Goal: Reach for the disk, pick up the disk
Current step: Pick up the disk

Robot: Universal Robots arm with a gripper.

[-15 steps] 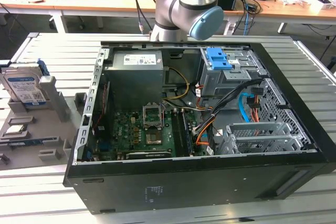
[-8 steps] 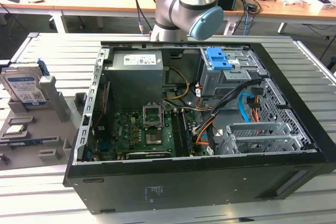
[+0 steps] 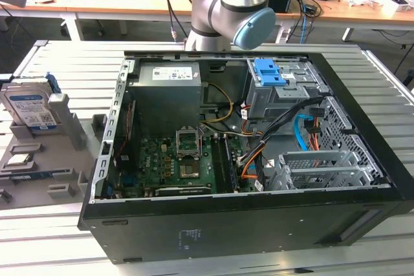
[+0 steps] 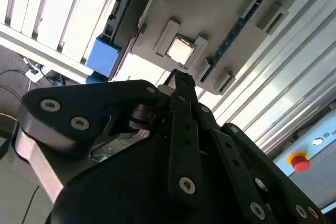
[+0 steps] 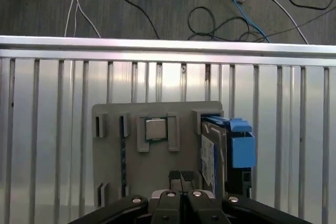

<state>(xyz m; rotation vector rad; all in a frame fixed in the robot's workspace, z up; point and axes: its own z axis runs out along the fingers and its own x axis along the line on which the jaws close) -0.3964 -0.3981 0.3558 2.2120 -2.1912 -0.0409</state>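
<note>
The disk (image 3: 29, 103), a silver drive with a white-and-blue label in a blue carrier, stands on edge in a grey holder (image 3: 39, 179) at the exterior view's left. The first wrist view looks down on the disk (image 5: 215, 153) in one end slot of the holder (image 5: 157, 163), with its blue carrier sticking out. My gripper (image 5: 180, 176) is shut with nothing in it and hovers well above the holder, apart from the disk. In the second wrist view the shut gripper (image 4: 181, 77) points at the holder (image 4: 220, 14), and the blue carrier of the disk (image 4: 105, 56) shows beside it.
A small square silver chip (image 5: 155, 128) lies in the holder's middle pocket, and a thin board (image 5: 123, 156) stands in a slot. The open computer case (image 3: 103, 159) with a blue latch (image 3: 270, 72) takes up the slatted table (image 3: 52, 224). Cables (image 5: 220, 19) lie on the floor beyond the table's edge.
</note>
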